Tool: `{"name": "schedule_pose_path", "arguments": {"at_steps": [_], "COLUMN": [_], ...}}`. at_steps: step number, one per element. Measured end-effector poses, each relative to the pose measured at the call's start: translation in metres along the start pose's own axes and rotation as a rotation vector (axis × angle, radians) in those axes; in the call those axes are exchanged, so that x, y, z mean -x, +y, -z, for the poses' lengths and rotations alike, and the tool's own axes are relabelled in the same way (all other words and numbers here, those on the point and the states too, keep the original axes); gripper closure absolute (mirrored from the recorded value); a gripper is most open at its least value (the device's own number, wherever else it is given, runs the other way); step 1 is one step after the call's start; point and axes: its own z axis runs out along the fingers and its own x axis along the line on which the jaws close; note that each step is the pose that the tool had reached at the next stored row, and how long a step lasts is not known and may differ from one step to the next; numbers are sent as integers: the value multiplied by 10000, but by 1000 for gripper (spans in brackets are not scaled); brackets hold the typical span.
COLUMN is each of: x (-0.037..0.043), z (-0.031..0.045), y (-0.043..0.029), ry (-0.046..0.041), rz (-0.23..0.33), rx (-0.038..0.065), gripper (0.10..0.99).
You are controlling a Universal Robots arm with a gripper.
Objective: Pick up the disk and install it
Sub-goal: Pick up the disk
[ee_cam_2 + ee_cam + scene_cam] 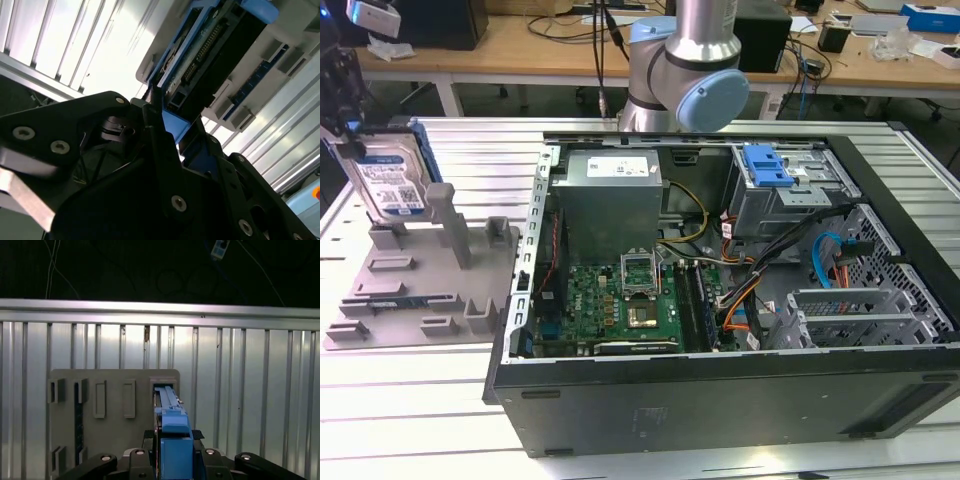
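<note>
Disk (388,182) stands upright, long axis about vertical, label toward the exterior camera. Gripper (173,437) is clamped on its upper end. Its lower end seems to be at the grey holder (420,290).

Table (410,420): silver metal, ribbed w/ long parallel grooves; same grooves on the table (250,390) in the first wrist view. Two things sit directly on it: grey holder block (415,290) w/ slots & upright posts, toward the exterior view's left; open black computer case (720,400) on its side, just beside the block, toward the exterior view's right.
</note>
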Motion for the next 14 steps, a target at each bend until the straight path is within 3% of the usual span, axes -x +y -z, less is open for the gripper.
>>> {"name": "schedule_pose_path", "arguments": {"at_steps": [2, 7, 14], "x": [0, 0, 0], "z": [73, 379, 691], "y": [0, -1, -2], "ry": [1, 2, 5], "rz": [0, -1, 0], "rx": [-15, -88, -156], "gripper": [718, 718, 718]}}
